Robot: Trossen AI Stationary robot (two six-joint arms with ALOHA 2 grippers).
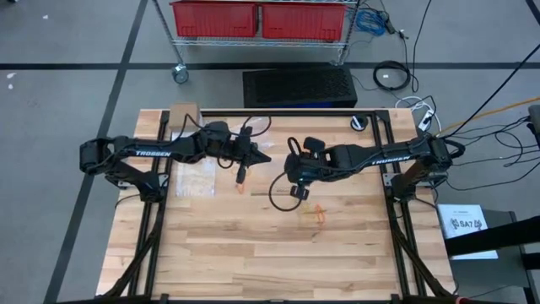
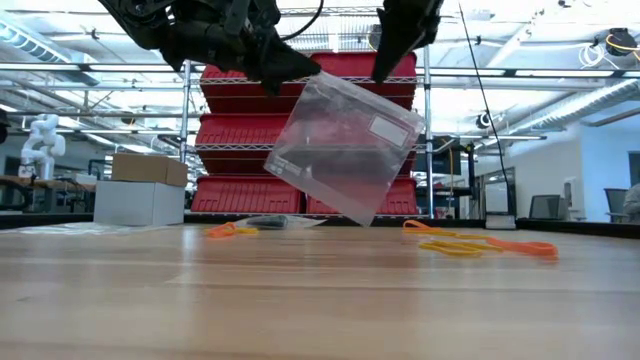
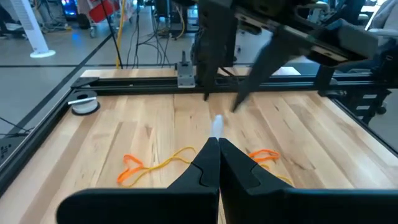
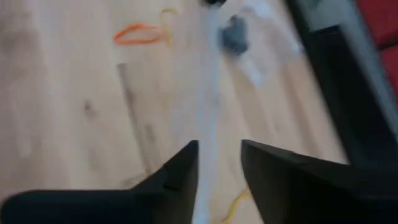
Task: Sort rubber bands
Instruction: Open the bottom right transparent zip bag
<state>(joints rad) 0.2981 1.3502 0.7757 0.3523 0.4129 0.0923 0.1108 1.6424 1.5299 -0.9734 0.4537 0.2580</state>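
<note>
Behind the hanging clear bag [image 2: 345,150], red bins [image 2: 240,195] fill a shelf.

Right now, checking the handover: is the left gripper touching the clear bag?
Touching. In the low view the left gripper pinches the clear bag's top corner, and the bag hangs off the table.

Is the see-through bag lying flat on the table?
No, the clear bag hangs tilted in the air above the table, pinched by the left gripper.

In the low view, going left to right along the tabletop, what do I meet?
White and brown cardboard boxes → small orange rubber band → hanging clear plastic bag → loose pile of orange and yellow rubber bands.
</note>
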